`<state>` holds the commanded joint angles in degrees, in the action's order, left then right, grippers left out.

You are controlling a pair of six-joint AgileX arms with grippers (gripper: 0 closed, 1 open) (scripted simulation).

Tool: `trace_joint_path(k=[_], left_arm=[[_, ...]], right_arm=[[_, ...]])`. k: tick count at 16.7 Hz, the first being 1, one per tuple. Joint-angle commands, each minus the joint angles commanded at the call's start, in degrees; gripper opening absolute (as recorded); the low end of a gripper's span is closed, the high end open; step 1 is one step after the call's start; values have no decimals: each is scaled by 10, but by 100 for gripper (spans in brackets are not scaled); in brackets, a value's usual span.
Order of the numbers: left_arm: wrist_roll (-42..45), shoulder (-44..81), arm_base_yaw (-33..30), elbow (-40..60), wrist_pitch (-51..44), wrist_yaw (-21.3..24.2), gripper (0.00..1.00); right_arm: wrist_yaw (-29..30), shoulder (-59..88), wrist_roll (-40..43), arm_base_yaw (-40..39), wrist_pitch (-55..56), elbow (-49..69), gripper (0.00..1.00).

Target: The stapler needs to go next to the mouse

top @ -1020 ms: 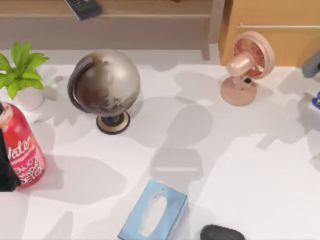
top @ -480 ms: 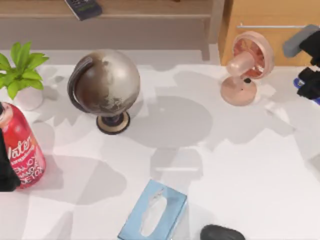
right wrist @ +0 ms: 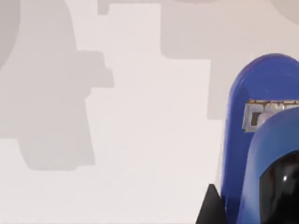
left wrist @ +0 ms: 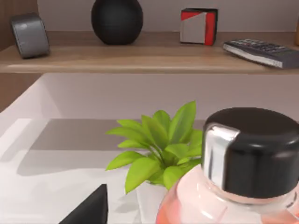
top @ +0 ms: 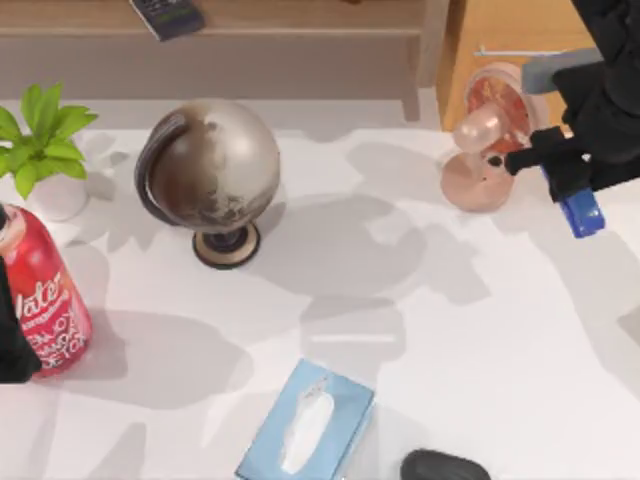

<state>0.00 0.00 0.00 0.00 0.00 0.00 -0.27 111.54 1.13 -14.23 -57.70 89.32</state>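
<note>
1. Right gripper (top: 572,190) is near the desk's right edge, towards the far right corner, just beside the pink plastic desk fan (top: 490,135). Its jaws are clamped on the narrow bright-blue bar-shaped stapler (top: 581,213), which hangs clear of the white desk (top: 480,330).
2. Progress, as I read it: pick is done; carry and placement remain.
3. Target: the smooth, rounded matte-black mouse (top: 445,466) at the desk's near edge, right of centre, near the light-blue cardboard tissue box (top: 306,423). Stapler and mouse are well apart.
4. Right wrist view: stapler (right wrist: 261,140) shell is glossy blue with a rounded nose and a small metal staple slot.
5. Left arm is parked at the desk's left edge by the red water bottle (top: 45,295); can't tell its jaw state.
</note>
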Motion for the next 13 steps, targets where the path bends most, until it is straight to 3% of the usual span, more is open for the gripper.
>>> trace_joint_path(k=[9, 13], left_arm=[[0, 0, 0, 0, 0, 0, 100], [0, 0, 0, 0, 0, 0, 100]], right_arm=[[-3, 57, -290, -129, -7, -14, 0], [-15, 60, -354, -192, -5, -24, 0]])
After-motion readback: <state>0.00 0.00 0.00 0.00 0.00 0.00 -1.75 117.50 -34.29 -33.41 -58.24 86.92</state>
